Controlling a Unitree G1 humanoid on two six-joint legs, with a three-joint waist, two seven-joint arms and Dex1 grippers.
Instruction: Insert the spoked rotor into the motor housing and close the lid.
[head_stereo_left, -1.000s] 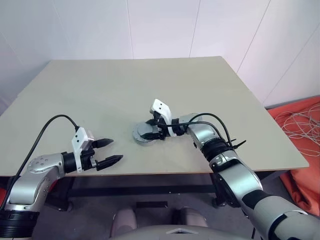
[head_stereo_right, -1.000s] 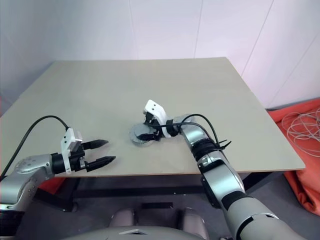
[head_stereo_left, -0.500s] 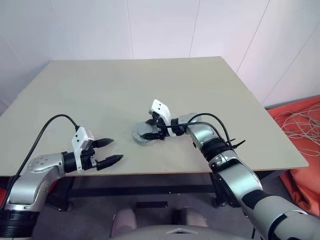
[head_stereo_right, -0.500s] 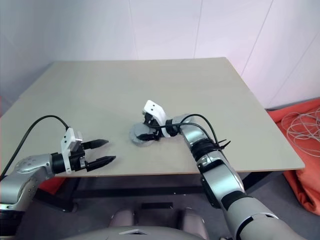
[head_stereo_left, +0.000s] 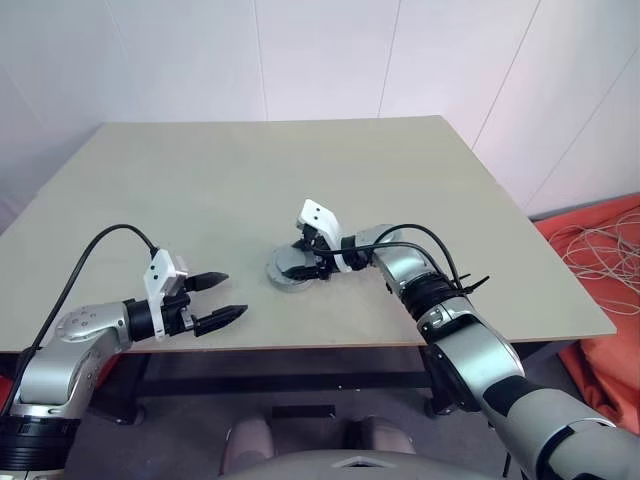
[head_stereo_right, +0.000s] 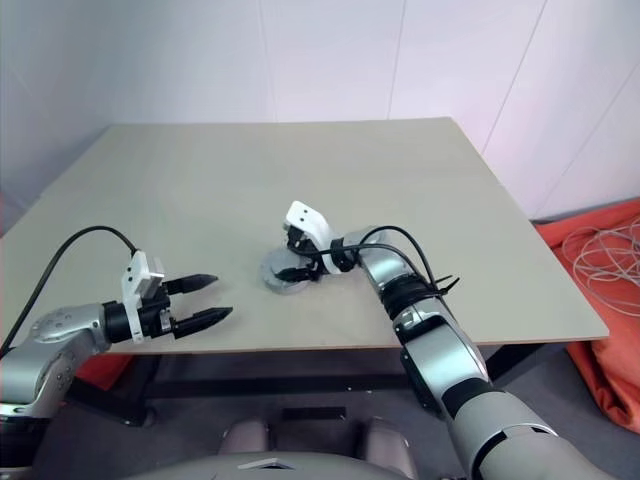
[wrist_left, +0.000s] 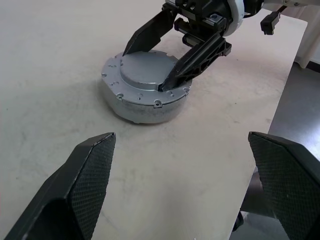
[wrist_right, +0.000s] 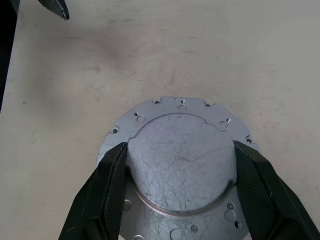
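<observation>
A squat silvery round motor housing (wrist_left: 136, 108) stands on the table near the front middle. The lid (wrist_right: 181, 165), a flat silvery plate with small holes around its rim and a raised round centre, lies on top of it. My right gripper (head_stereo_left: 305, 265) reaches in from the right, its two black fingers (wrist_right: 107, 190) pressed against opposite sides of the raised centre. My left gripper (head_stereo_left: 231, 295) hovers open and empty over the table's front edge, to the left of the housing and pointing toward it. The spoked rotor is hidden.
The beige table (head_stereo_left: 200, 180) stretches bare to the back and left. Its front edge (head_stereo_left: 330, 345) runs just under my left gripper. On the floor at the right lie an orange cloth (head_stereo_left: 610, 350) and loose pale cables (head_stereo_left: 600, 250).
</observation>
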